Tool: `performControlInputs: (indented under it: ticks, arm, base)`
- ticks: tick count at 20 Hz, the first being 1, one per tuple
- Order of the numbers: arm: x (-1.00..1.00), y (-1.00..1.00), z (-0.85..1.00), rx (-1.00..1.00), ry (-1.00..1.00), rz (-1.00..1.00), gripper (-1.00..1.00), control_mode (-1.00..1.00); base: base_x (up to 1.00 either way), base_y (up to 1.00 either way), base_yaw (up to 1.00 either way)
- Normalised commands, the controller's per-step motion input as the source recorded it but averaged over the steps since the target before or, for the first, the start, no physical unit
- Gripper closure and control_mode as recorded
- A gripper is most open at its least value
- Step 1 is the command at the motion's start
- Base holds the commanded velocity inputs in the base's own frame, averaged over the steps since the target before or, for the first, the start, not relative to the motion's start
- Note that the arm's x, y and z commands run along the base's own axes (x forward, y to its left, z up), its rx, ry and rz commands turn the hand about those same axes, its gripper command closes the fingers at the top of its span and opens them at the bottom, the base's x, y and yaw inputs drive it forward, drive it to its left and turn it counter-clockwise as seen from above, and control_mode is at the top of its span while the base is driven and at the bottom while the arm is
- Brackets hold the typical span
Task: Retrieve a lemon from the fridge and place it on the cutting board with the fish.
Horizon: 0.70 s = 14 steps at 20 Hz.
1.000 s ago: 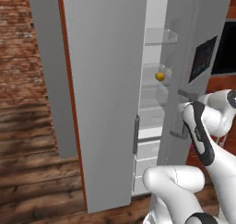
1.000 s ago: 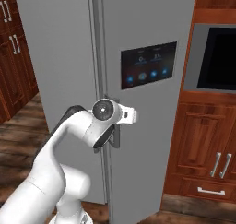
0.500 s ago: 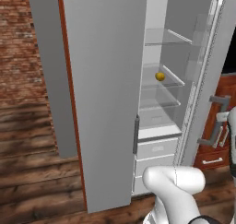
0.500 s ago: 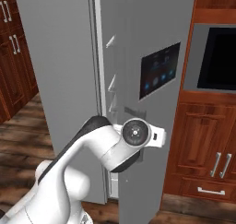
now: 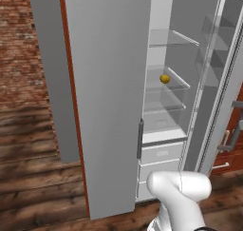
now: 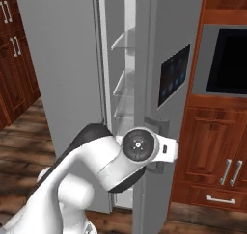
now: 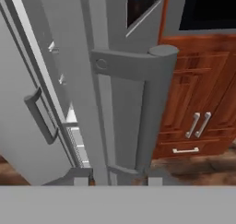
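- Pincer (image 7: 117,179) sits at the bottom centre of the hand view, its tips on either side of the lower end of the right door's bar handle (image 7: 148,112). There is a gap on the left side, so I cannot tell whether the pads are clamping the bar or standing loose around it.
- Left of frame in the left base view: the fridge (image 5: 109,82) has its left door closed, and that door screens part of the opening. Risk: an arm reaching in at an angle could brush the closed door's edge.
- Centre: the lemon (image 5: 164,78) rests on a clear glass shelf (image 5: 163,87) in the white interior, near the shelf's right front part. Risk: it is round and sits on smooth glass, so a glancing finger would likely roll it back or off the edge.
- Right: the right door (image 6: 164,59) is swung open, close to the wooden cabinets (image 6: 212,151). Risk: if the handle is let go too soon, the door may drift shut across the reach path.
- Relation: the lemon is well apart from the pincer. It lies inside the compartment, higher and further left in the left base view than the handle, with the open door between them.
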Motion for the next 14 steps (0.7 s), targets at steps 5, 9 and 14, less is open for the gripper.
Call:
performControlInputs:
  ticks: [5, 9, 14]
  arm:
    - [-0.53, 0.43, 0.64, -0.37, 0.02, -0.19, -1.0, -1.0]
    - [-0.25, 0.71, 0.59, -0.52, 0.1, -0.23, -1.0, -1.0]
    - [0.16, 0.98, 0.11, -0.51, 0.36, -0.19, -1.0, -1.0]
  base:
    - [0.0, 0.0, 0.0]
    - [0.0, 0.0, 0.0]
    - [0.0, 0.0, 0.0]
